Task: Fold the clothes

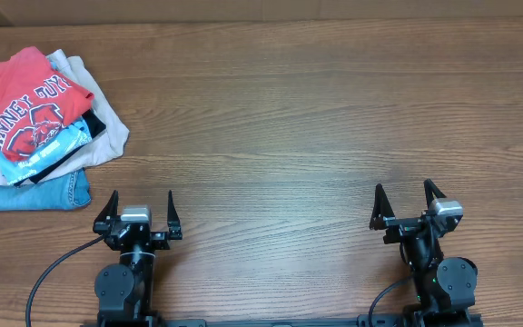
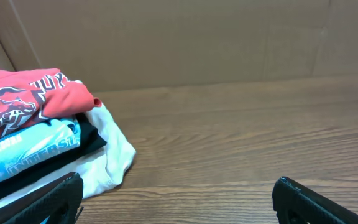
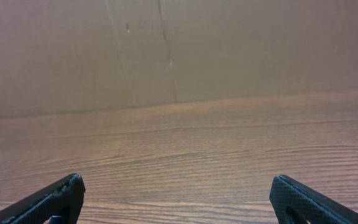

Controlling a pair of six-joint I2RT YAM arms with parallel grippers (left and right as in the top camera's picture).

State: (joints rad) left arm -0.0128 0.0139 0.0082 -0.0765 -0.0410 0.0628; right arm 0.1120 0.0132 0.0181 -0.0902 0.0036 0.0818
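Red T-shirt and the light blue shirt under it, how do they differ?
The red T-shirt lies on top, chest print in view; the light blue shirt lies beneath it, only an edge showing. The red T-shirt's lettering is white and dark; the light blue shirt's is white. Both are printed shirts, lying unheld.

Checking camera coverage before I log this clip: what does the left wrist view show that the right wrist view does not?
Only the left wrist view: the clothes pile at the left, with the red T-shirt on top, a light blue shirt under it, then a black garment and a white garment.
Only the right wrist view: nothing distinct.
Both: bare wooden table, a brown wall behind it, and each arm's own fingers spread wide and empty, the left fingers and the right fingers.
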